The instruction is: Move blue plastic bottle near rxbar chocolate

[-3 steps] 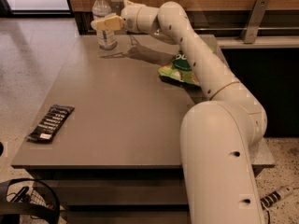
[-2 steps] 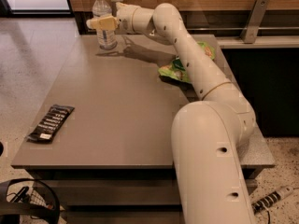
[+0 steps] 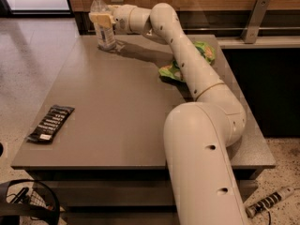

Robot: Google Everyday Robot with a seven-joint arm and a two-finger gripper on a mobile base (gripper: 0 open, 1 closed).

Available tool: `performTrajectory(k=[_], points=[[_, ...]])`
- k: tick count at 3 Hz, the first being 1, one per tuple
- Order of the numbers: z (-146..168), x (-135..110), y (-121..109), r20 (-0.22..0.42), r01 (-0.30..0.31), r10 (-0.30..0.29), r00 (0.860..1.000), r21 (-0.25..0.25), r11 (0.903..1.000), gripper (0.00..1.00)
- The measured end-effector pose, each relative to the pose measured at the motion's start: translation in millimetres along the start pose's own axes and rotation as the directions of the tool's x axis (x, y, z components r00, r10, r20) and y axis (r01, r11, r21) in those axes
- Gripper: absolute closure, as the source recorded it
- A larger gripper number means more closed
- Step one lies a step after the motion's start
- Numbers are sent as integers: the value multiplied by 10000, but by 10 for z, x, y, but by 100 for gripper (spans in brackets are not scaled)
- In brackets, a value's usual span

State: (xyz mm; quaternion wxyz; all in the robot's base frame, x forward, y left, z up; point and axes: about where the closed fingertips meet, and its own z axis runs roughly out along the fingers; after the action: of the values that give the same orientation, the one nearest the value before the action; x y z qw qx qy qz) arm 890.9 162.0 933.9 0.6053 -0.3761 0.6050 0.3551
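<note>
**Bottle being grasped at far-left corner; bar lies toward the near-left edge**

Camera view: the gripper [image 3: 102, 18] is at the table's [image 3: 122, 107] far-left corner. Its fingers are closing around the upright bottle [image 3: 106, 36] at label height.
- The bar [image 3: 50, 123] lies flat by the near-left edge, well apart from the bottle. Its long axis runs roughly near-to-far.
- The move therefore runs toward the camera.
- The bar's white lettering is unreadable, and so is the bottle's label.
</note>
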Motion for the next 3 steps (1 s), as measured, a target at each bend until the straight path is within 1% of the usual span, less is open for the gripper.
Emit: performTrajectory(k=[1,2,3], points=[[30,9,24,-6,-12,12,10000,-46,10000,82],[62,18,49,-12,-25,25,10000,-94,10000,100],[63,18,50,-12,-26,26,10000,-96,10000,100]])
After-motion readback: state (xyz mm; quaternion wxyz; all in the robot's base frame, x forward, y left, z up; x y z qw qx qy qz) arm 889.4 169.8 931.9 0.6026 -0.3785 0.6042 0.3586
